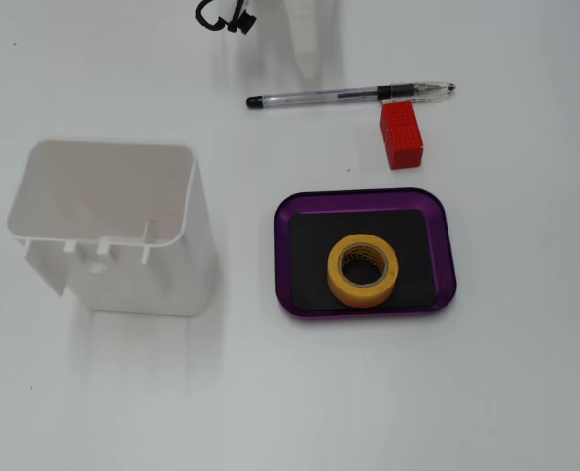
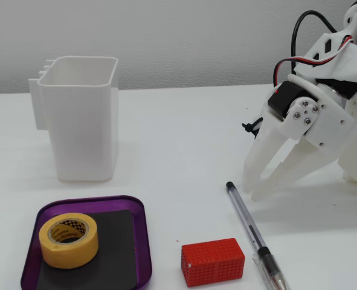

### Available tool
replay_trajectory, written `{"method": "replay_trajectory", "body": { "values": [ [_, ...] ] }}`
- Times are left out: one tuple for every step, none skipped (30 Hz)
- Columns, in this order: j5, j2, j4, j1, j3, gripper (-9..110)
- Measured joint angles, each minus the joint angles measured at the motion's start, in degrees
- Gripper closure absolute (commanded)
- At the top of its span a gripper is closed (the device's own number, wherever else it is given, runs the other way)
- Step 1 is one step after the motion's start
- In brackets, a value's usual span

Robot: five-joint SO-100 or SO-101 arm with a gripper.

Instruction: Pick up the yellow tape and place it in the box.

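a fixed view is showing the yellow tape (image 2: pixel 68 240) lying flat in the box (image 2: pixel 141 244), far left of the gripper (image 2: pixel 254 191) (slightly open, holding nothing).

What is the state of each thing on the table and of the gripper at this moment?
yellow tape: lying flat inside the box, not held.
box: on the table, holding only the tape.
white container: upright, open at the top.
pen: lying on the table, capped.
red block: on its side beside the pen.
gripper: empty, slightly open, tips near the table.
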State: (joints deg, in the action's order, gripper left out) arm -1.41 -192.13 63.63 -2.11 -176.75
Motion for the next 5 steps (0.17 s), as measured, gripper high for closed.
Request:
{"method": "replay_trajectory", "body": {
  "values": [
    [0.0,0.0,0.0,0.0,0.0,102],
    [0.0,0.0,0.0,0.0,0.0,102],
    [0.0,0.0,0.0,0.0,0.0,102],
    [0.0,0.0,0.0,0.0,0.0,102],
    [0.0,0.0,0.0,0.0,0.0,102]
  ]
}}
